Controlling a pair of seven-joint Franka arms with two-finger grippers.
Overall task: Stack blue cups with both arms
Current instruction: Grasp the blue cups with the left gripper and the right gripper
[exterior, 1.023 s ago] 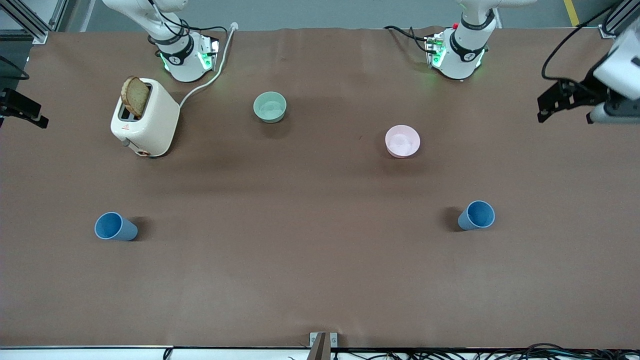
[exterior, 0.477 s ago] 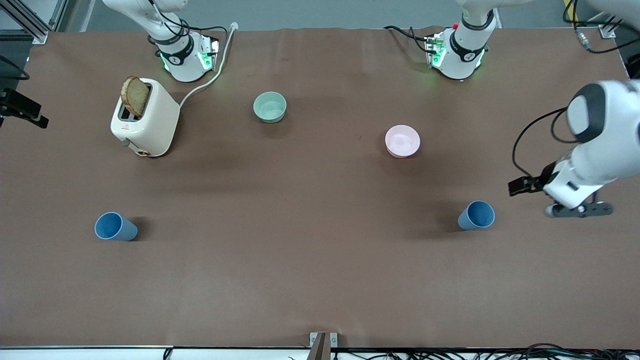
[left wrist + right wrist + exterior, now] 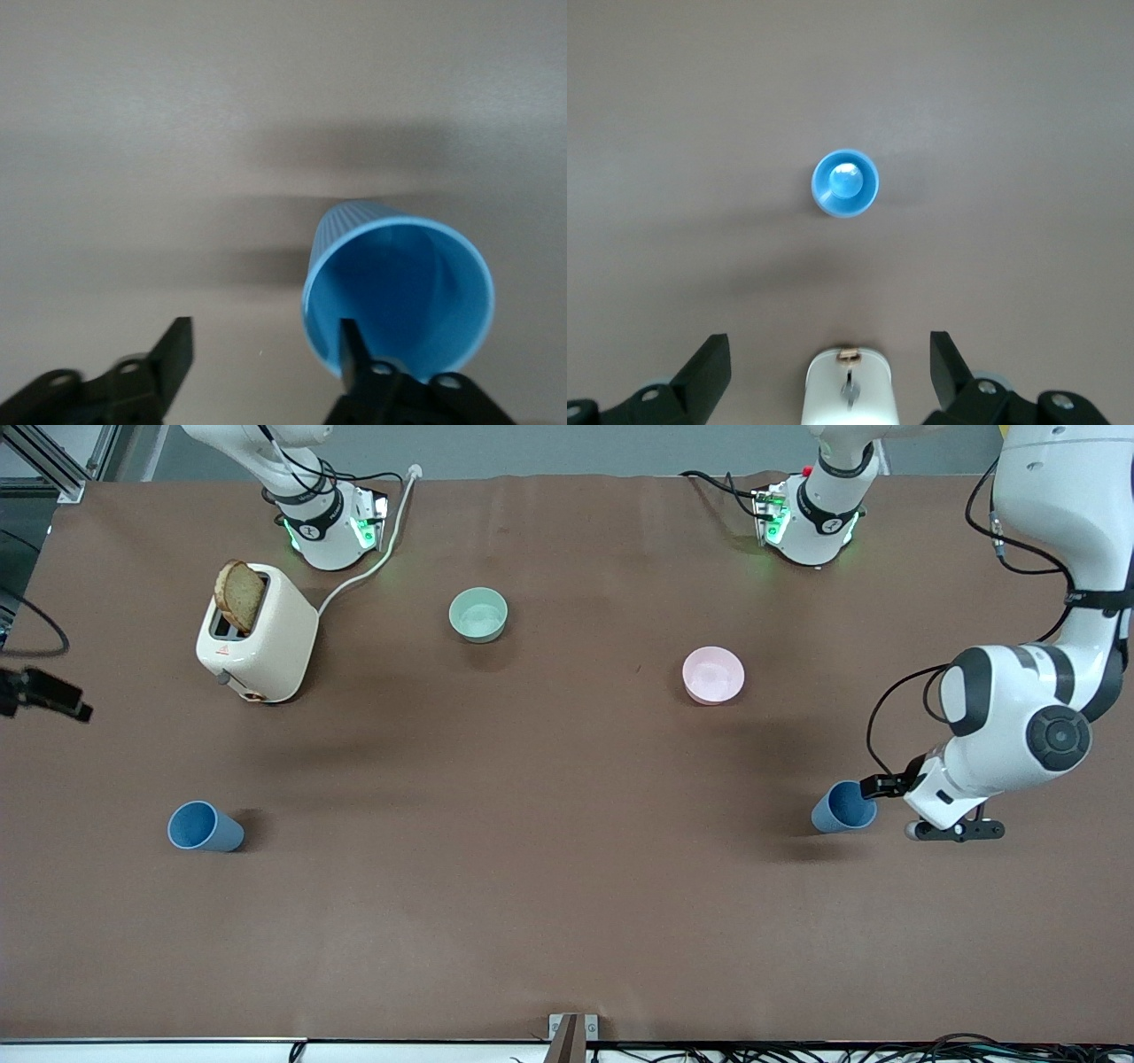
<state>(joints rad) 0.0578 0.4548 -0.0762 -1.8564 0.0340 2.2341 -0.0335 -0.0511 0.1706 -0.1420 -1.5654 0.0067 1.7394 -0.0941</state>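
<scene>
**Left gripper at the rim of one blue cup; right gripper high over the table's edge**

The left gripper [image 3: 873,786] sits low beside the blue cup at the left arm's end [image 3: 843,807], at about 2 o'clock from the cup in the front view. In the left wrist view its fingers [image 3: 177,350] stand wide apart and grip nothing; one finger lies in front of the cup's [image 3: 399,297] rim, the other over bare table. The cup stands upright, mouth up.

The second blue cup [image 3: 202,827] stands upright toward the right arm's end, equally near the front camera, well apart from the first. The right gripper [image 3: 55,695] hangs at that end's edge, at about 10 o'clock from this cup, fingers [image 3: 709,367] spread wide and empty; its wrist view shows the cup [image 3: 845,182] far below.

On the brown table [image 3: 549,903], farther from the front camera, are a pink bowl [image 3: 713,675], a pale green bowl [image 3: 478,615] and a cream toaster [image 3: 261,638] with a bread slice [image 3: 239,595] in its slot.
</scene>
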